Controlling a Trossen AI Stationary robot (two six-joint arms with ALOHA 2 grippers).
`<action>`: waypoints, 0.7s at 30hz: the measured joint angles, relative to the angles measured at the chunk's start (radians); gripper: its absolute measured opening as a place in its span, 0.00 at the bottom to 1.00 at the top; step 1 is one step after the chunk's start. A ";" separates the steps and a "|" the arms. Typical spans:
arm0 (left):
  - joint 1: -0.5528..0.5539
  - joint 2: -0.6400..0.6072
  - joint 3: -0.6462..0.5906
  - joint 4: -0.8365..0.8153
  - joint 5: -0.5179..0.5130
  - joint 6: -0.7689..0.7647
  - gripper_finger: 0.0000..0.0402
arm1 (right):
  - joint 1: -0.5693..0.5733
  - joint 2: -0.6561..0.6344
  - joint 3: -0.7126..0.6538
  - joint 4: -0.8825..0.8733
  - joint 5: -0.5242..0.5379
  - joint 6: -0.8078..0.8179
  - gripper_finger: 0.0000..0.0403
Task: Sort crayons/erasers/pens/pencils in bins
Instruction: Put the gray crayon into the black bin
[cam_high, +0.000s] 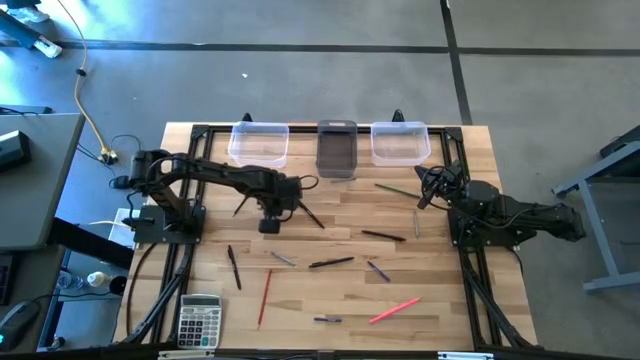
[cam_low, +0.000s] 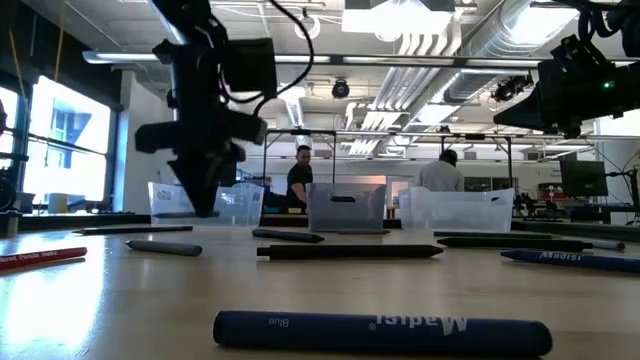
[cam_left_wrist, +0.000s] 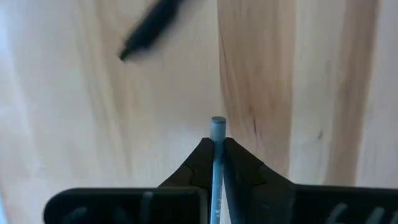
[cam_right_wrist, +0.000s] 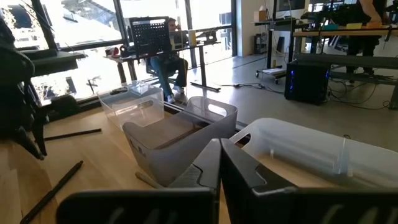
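**Left gripper pinching a grey pencil; right arm idle by the bins**

Left gripper (cam_left_wrist: 217, 163): jaws pressed onto a thin grey pencil (cam_left_wrist: 217, 134). In the left wrist view the pencil's long axis runs in line with the fingers, its blunt end protruding just past the fingertips, over bare desk (cam_high: 330, 300). A black pen (cam_left_wrist: 149, 28) lies blurred on the wood beyond it, set at a slant. In the high view this gripper (cam_high: 270, 222) is over the desk's left-centre, in front of the left clear bin (cam_high: 259, 143).

Right gripper (cam_right_wrist: 219, 163): jaws pressed together, holding nothing. It sits at the desk's right side, facing the three bins. The dark grey bin (cam_high: 337, 148) stands between the two clear ones; the right clear bin (cam_high: 400, 142) is nearest this arm.

Loose items: the sticks lie scattered across the desk's middle and front, at mixed angles. A pink crayon (cam_high: 394, 310) lies diagonally near the front right. A red pencil (cam_high: 265, 297) runs nearly front to back at the front left. A blue crayon (cam_low: 382, 330) lies crosswise closest to the low camera.

Readable writing: the blue crayon is marked "Madisi" and "Blue", seen upside down. A second crayon (cam_low: 572, 259) at right also reads "Madisi".

A calculator (cam_high: 199, 320) sits at the front left corner.
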 joint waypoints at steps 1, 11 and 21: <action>0.000 -0.003 0.017 -0.013 -0.001 -0.003 0.01 | 0.000 0.000 0.000 0.000 0.000 0.000 0.00; 0.000 -0.040 0.239 0.028 -0.010 -0.050 0.01 | 0.000 0.000 0.000 0.000 0.000 0.000 0.00; 0.038 -0.040 0.311 0.369 -0.085 -0.086 0.01 | 0.000 0.000 0.000 0.000 0.000 0.000 0.00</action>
